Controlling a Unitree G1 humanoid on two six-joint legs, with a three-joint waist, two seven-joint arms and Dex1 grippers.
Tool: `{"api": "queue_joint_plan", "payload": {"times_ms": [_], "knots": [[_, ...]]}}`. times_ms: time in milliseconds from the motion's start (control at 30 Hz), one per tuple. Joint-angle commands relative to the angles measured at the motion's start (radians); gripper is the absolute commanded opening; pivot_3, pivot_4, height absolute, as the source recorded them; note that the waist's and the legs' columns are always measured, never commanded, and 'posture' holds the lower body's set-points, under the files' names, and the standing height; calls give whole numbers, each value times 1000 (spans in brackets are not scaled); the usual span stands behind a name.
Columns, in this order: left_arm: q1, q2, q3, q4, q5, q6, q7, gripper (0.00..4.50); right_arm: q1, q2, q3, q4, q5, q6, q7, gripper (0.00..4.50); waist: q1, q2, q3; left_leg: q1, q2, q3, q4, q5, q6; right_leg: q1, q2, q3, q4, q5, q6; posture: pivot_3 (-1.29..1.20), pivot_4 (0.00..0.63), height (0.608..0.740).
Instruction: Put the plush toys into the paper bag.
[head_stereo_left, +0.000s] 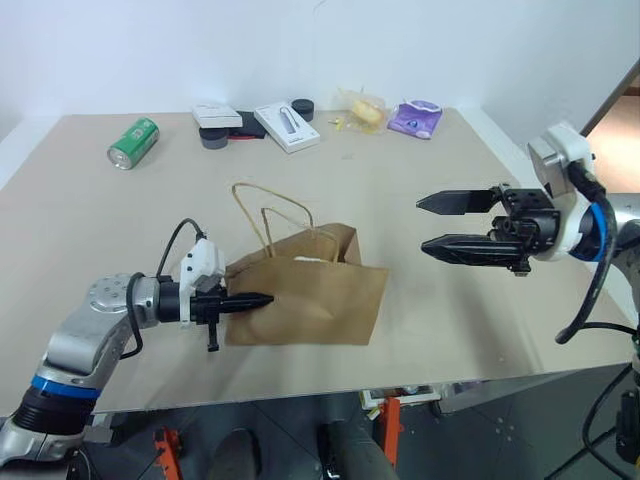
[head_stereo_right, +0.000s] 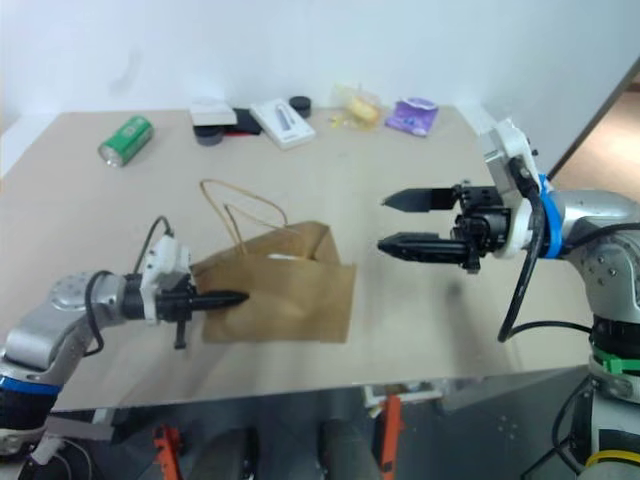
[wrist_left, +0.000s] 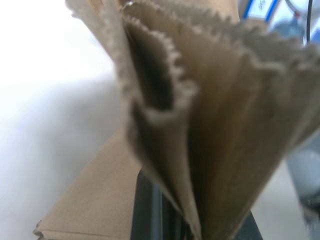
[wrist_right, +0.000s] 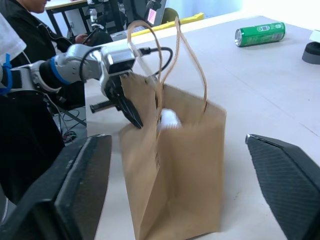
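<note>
Left fingers (head_stereo_left: 262, 299) pinching paper bag (head_stereo_left: 320, 300) rim, white toy (wrist_right: 169, 119) half-hidden inside, right fingers (head_stereo_left: 437, 222) spread.

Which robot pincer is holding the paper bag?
The left pincer: it is pinched on the edge of the paper bag. The right pincer hangs wide open, apart from the bag, with nothing in it.

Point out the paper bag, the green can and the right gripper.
paper bag (head_stereo_left: 330, 300): left eye view, front face.
green can (head_stereo_left: 133, 142): left eye view, side wall.
right gripper (head_stereo_left: 445, 224): left eye view, gap between its open fingertips.
</note>
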Motion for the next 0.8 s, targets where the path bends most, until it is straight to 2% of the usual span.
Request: {"api": "queue_joint_plan", "payload": {"times_ms": [33, 100, 133, 233, 333, 467, 633, 800], "knots": [[10, -6, 52, -53, -31, 21, 40, 1756, -13, -19, -15, -17, 20, -8, 12, 4500, 0, 0, 0, 0, 0, 0, 0, 0, 0, 0, 0, 0, 0, 0, 0, 0, 150, 740], [23, 6, 90, -98, -86, 76, 46, 2585, -11, -19, -10, -12, 14, -13, 14, 4500, 0, 0, 0, 0, 0, 0, 0, 0, 0, 0, 0, 0, 0, 0, 0, 0, 150, 740], [27, 15, 109, -118, -113, 101, 48, 2743, -10, -20, -9, -11, 13, -15, 15, 4500, 0, 0, 0, 0, 0, 0, 0, 0, 0, 0, 0, 0, 0, 0, 0, 0, 150, 740], [22, 74, 205, -184, -246, 240, 67, 3799, -16, -33, -9, 7, 8, -19, 25, 4500, 0, 0, 0, 0, 0, 0, 0, 0, 0, 0, 0, 0, 0, 1, 2, 0, 150, 740], [0, 151, 322, -205, -366, 364, 81, 4447, -18, -58, -15, 42, -8, -32, 39, 4500, 0, 0, 0, 0, 0, 0, 0, 0, 0, 0, 0, 0, 0, 0, 1, 0, 150, 740], [-80, 240, 427, -46, -352, 389, 113, 4447, -24, -93, -19, 118, -46, -53, 39, 4500, 0, 0, 1, 0, 0, 0, 0, 0, 0, -1, 0, -1, 0, 0, 0, 0, 150, 740], [-82, 351, 398, 184, -156, 252, 94, 4447, -19, -114, 13, 229, -170, -118, -34, 4500, -2, 2, 1, 0, 0, 0, 1, 0, 0, 0, -1, -1, 0, 0, 0, 0, 150, 740], [-78, 353, 383, 255, -112, 187, 27, 4447, 5, -104, 8, 236, -191, -131, -37, 4500, 0, 3, 2, -4, 0, 2, -1, 0, 0, -6, -1, -1, 0, -1, -1, 0, 150, 740]]}}
